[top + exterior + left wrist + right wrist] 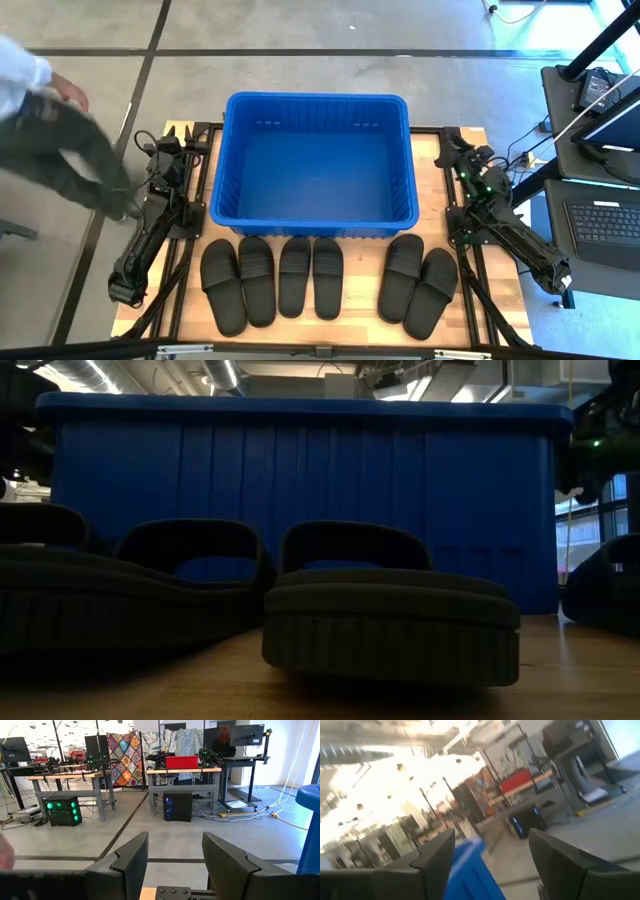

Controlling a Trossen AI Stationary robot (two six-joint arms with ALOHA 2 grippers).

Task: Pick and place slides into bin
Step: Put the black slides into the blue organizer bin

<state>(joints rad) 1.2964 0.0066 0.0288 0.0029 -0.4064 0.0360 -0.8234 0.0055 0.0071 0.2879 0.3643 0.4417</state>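
Several black slides lie in a row on their soles on the wooden table in front of the blue bin (318, 165): a left pair (238, 282), a middle pair (310, 275) and a right pair (418, 284). The bin stands at the table's far middle. In the low view, slides (390, 605) lie before the bin's wall (300, 490). My left gripper (180, 143) is at the far left corner, open and empty (172, 865). My right gripper (452, 148) is at the far right, beside the bin, open and empty (490, 865).
A person (50, 130) in a white sleeve and dark trousers stands on the floor just left of the table. A desk with a laptop (605, 215) stands to the right. Bare wood shows at the table's near edge (330, 330).
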